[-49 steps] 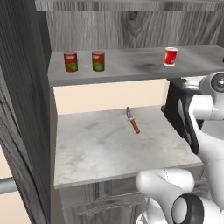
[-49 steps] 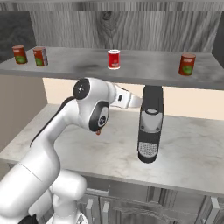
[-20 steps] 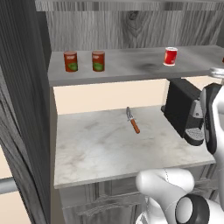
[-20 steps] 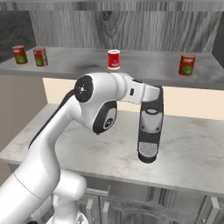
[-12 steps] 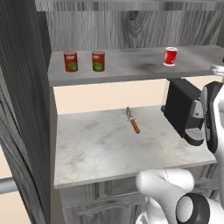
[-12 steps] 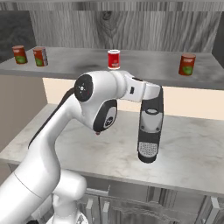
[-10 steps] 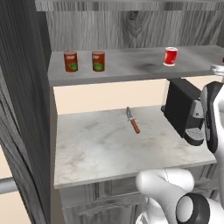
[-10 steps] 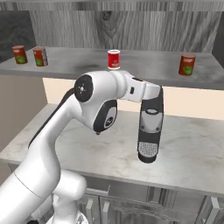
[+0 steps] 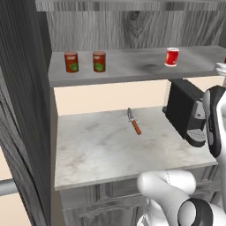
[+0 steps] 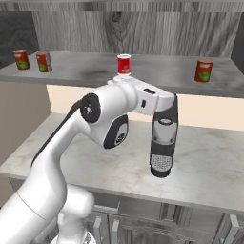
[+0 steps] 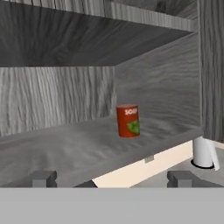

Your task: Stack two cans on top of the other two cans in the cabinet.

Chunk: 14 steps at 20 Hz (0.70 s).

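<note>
Four cans (image 10: 204, 70) stand apart on the cabinet (image 10: 162, 71) shelf; the pincer (image 11: 111, 178) hangs released, holding nothing.

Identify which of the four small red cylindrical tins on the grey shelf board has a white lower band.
The lone middle red tin with the white lower band, standing apart on the grey shelf board. The other three tins carry green patches instead.
</note>
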### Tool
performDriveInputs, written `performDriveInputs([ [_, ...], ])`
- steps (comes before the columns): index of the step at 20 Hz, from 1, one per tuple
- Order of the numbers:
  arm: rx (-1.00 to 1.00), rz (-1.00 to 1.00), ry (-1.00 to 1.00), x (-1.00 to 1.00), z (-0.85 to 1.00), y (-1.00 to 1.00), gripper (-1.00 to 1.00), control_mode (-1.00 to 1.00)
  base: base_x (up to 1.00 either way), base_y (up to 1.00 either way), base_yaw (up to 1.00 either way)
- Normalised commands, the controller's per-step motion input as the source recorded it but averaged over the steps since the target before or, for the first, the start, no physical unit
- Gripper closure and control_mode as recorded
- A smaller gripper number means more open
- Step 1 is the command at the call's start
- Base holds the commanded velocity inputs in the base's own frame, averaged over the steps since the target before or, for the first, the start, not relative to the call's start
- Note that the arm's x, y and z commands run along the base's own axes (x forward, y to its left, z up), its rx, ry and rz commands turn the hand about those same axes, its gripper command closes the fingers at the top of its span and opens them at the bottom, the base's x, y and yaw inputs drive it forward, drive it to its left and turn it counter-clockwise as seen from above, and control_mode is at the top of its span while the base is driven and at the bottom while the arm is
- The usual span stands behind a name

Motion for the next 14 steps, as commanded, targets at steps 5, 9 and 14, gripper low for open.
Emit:
performDriveInputs([
  [5, -0.01, 0.00, -0.10, -0.23, 0.16, 0.00, -1.00, -1.00, 0.00, 0.00, 0.00],
  [9, 0.00, 0.00, -0.02, 0.00, 0.07, 0.00, -1.00, -1.00, 0.00, 0.00, 0.00],
  [14, 0.00, 0.00, 0.00, 0.01, 0.02, -0.09, -1.00, -1.00, 0.00, 0.00, 0.00],
])
